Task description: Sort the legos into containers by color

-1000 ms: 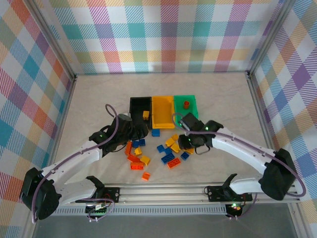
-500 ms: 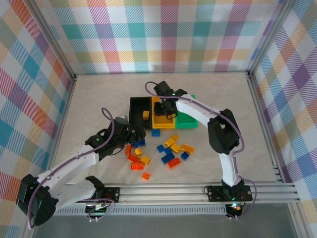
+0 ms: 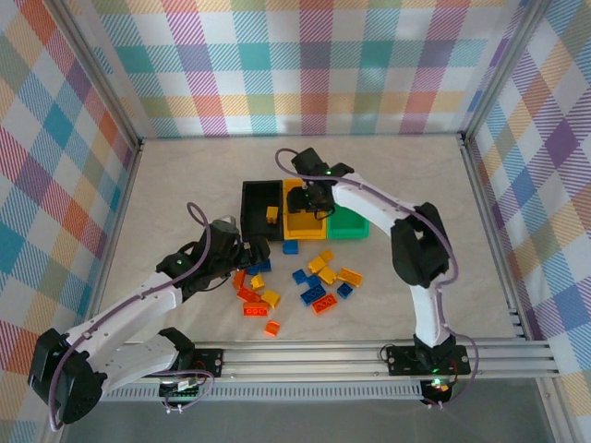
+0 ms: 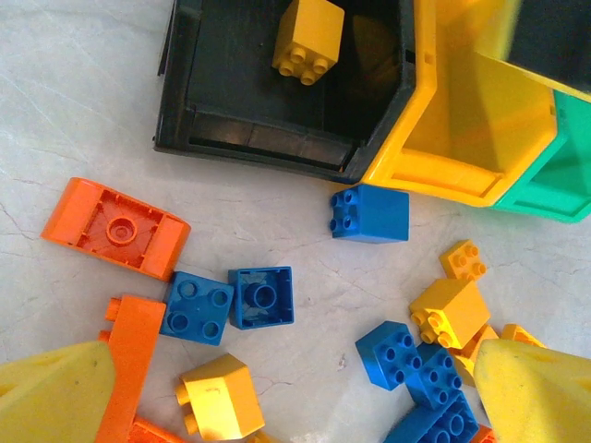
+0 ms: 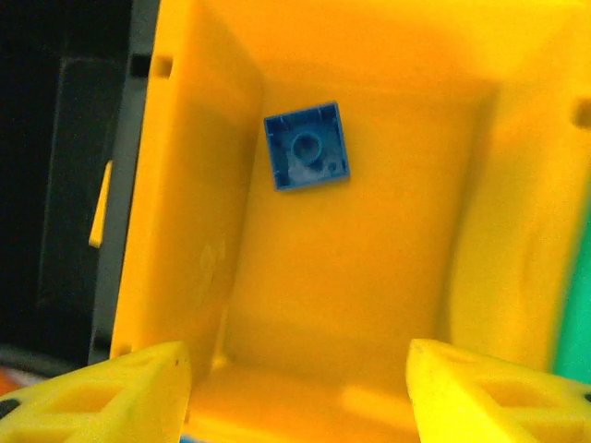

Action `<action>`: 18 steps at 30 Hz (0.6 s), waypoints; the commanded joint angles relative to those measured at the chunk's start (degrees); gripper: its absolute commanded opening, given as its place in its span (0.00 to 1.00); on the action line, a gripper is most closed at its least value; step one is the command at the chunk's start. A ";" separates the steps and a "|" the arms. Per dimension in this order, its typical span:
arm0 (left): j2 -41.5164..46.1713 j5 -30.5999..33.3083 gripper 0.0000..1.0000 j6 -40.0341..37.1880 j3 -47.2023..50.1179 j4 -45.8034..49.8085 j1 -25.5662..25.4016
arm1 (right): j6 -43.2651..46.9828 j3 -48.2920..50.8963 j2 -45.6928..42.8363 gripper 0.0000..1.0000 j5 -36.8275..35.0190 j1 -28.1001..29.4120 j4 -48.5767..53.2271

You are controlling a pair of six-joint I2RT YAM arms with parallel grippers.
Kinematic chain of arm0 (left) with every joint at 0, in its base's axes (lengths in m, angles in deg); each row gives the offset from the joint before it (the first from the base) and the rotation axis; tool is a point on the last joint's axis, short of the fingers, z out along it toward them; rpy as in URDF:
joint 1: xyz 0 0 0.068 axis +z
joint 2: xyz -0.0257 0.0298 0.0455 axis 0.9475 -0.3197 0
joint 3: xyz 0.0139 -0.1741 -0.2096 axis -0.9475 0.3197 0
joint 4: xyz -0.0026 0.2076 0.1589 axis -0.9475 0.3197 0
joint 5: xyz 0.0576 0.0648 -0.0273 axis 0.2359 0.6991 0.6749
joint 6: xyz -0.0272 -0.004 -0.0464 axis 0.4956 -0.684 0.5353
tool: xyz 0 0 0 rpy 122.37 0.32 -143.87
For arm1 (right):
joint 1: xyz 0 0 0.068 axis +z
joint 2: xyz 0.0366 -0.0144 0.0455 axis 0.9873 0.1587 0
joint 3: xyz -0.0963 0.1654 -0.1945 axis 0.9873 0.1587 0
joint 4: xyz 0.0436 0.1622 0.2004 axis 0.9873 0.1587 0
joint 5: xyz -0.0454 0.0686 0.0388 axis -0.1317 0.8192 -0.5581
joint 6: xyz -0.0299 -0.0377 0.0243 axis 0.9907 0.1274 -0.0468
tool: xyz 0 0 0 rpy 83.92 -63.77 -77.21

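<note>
A second earlier my right gripper (image 5: 295,397) had been down at the pile (image 3: 309,281), nearly closed. Now it hung over the yellow bin (image 3: 297,224) with its jaws parted and nothing between them. A blue brick (image 5: 307,146) lay underside up on that bin's floor, close to the wall it shares with the black bin (image 3: 257,198). I took it for the one just let go, so one more blue was sorted. The black bin held a yellow brick (image 4: 307,37). My left gripper (image 4: 295,388) hung wide open and empty over the pile's left side. The pile sat in the middle of the table (image 3: 185,185), just nearer than the bins, a mix of blue, yellow and orange. Plenty remained, and I judged the right arm should go back for another.
</note>
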 commanded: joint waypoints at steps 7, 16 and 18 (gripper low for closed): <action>0.18 -1.88 1.00 -1.42 -0.97 -0.58 0.70 | -2.52 28.58 -25.90 0.66 2.43 3.58 -6.24; -0.97 -2.47 1.00 -0.86 -0.17 -0.59 0.71 | 0.85 41.95 -29.15 0.63 6.29 7.49 -8.71; -0.98 -2.52 1.00 -0.76 -0.18 -0.41 0.70 | 1.87 42.62 -27.72 0.64 5.62 7.68 -8.92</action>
